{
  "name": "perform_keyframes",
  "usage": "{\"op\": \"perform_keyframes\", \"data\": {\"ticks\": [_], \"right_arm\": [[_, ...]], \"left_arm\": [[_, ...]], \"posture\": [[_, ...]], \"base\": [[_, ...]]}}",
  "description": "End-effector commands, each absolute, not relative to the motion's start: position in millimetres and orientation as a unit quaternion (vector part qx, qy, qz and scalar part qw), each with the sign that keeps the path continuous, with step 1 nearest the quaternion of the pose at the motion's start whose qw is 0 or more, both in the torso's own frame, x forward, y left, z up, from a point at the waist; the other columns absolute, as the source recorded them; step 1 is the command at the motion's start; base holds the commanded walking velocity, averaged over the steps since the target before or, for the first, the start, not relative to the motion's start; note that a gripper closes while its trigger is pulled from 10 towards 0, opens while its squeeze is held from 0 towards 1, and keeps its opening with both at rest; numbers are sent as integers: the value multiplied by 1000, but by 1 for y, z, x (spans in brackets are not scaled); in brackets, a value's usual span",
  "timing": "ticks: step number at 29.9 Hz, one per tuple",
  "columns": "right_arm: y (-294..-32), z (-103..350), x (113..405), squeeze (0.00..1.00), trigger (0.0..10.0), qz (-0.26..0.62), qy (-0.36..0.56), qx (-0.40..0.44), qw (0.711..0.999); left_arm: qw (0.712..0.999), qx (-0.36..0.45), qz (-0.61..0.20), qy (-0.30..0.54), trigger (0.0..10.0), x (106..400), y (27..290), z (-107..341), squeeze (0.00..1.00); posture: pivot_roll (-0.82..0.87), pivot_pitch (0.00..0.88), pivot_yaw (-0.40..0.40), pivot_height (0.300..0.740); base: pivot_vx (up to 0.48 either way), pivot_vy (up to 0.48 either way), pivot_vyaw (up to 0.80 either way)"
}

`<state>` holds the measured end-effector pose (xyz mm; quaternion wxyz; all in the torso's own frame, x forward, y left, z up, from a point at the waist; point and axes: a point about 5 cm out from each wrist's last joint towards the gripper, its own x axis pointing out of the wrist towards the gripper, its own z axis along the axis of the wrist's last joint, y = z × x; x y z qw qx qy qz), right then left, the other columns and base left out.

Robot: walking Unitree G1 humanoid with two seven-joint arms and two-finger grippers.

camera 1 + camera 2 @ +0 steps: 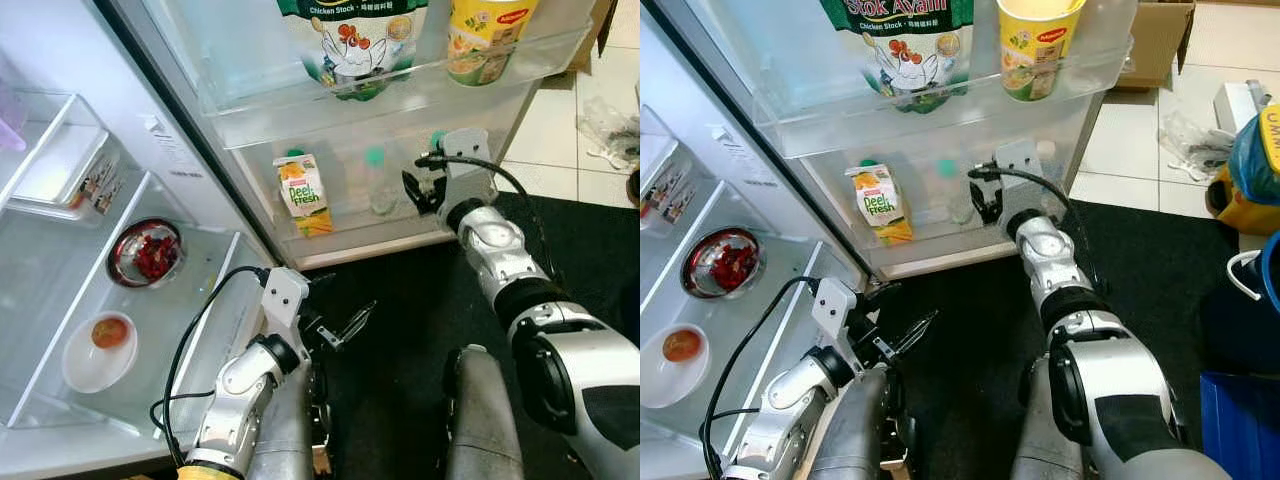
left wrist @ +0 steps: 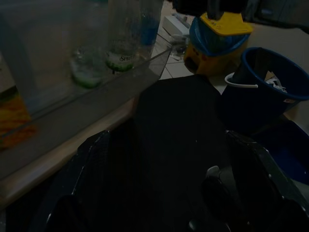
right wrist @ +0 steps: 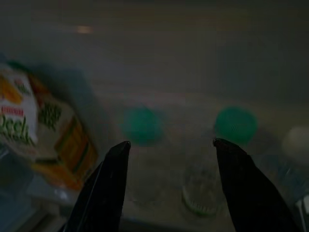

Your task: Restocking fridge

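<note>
The chicken stock pouch [image 1: 352, 40] and yellow cup [image 1: 485, 35] above the juice carton [image 1: 303, 192] run off the top edge. Behind the frosted door shelf [image 3: 159, 145], the green-capped bottles [image 3: 235, 124] blur. The right gripper [image 1: 422, 188] hides a bottle beside them.

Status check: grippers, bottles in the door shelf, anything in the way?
Right gripper open at door shelf. Left gripper open, low, empty. Green-capped bottles standing beside juice carton. Nothing blocking.

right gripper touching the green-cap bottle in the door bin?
Apart. Right wrist view: the right gripper is open, fingers short of the green-cap bottle, with gap visible.
</note>
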<state>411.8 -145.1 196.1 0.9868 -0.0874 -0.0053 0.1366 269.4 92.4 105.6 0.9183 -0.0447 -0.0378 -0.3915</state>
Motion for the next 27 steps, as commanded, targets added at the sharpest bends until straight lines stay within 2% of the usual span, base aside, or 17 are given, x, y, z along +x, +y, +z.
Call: {"op": "perform_keyframes", "data": {"ticks": [1,8,14,15,16,18,20,22,23,27], "right_arm": [[-143,200,412,0,10000,144,-18,-77,986],[-145,214,412,0,10000,167,-51,-73,982],[-145,207,407,0,10000,215,-47,-77,972],[-144,199,401,0,10000,256,-40,-79,963],[-144,199,401,0,10000,256,-40,-79,963],[-143,183,385,0,10000,331,-29,-66,941],[-145,173,377,0,10000,358,-16,-47,933],[-145,173,377,0,10000,358,-16,-47,933],[-150,151,362,0,10000,380,10,-10,925],[-155,136,358,0,10000,372,29,12,928]], "left_arm": [[921,-55,-386,-22,10000,267,93,97,0],[922,-57,-381,-23,10000,271,92,94,0],[923,-58,-379,-23,10000,273,91,92,0],[924,-58,-378,-21,10000,275,92,90,0],[924,-58,-378,-21,10000,275,92,90,0],[924,-58,-377,-16,10000,276,93,86,0],[925,-59,-375,-13,10000,277,94,83,0],[925,-59,-375,-13,10000,277,94,83,0],[927,-60,-369,-7,10000,279,95,78,0],[929,-61,-365,-4,10000,281,96,75,0]], "posture": [[12,369,126,600],[-10,324,106,600],[-20,291,98,600],[-32,263,92,600],[-32,263,92,600],[-42,241,89,600],[-49,229,88,600],[-49,229,88,600],[-61,204,75,600],[-70,192,64,600]], "base": [[0,0,0],[0,0,0],[0,0,0],[0,0,0],[0,0,0],[0,0,0],[0,0,0],[0,0,0],[0,0,0],[0,0,0]]}}
